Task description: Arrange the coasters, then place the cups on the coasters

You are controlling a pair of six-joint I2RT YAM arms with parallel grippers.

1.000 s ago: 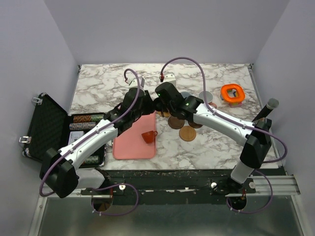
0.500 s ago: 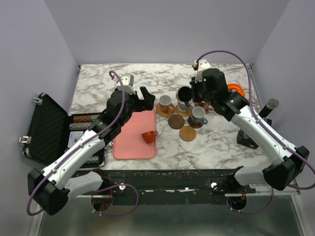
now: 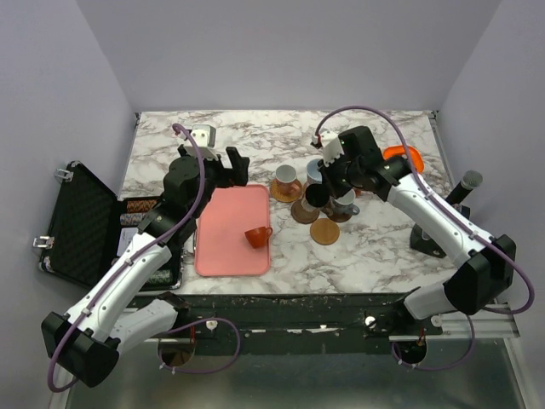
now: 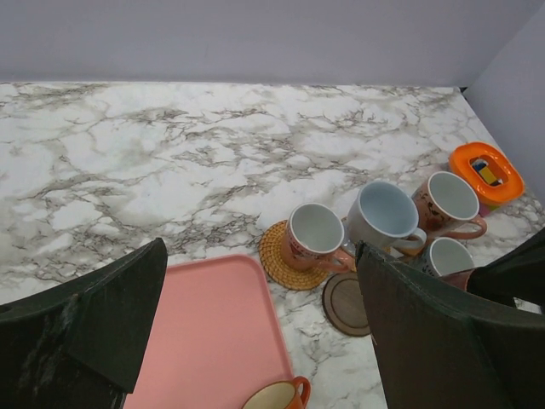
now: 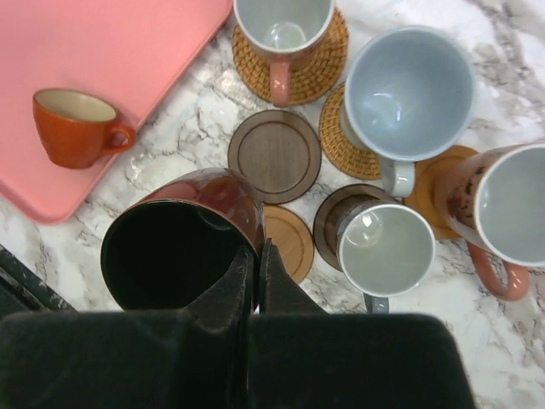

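Note:
My right gripper is shut on the rim of the black cup and holds it in the air over the bare coasters, a dark one and a light one. A pink cup stands on a woven coaster. The pale blue cup, a grey-white cup and a patterned cup each sit on a coaster. The small orange cup lies on the pink tray. My left gripper hangs open and holds nothing above the tray's far end.
An orange ring-shaped object sits at the back right. An open black case with chips lies off the table's left side. A black stand rises at the right edge.
The left gripper opened, left the black cup to the right gripper in the air and drew back to the left. The right gripper carried the black cup nearer, over the bare coasters.

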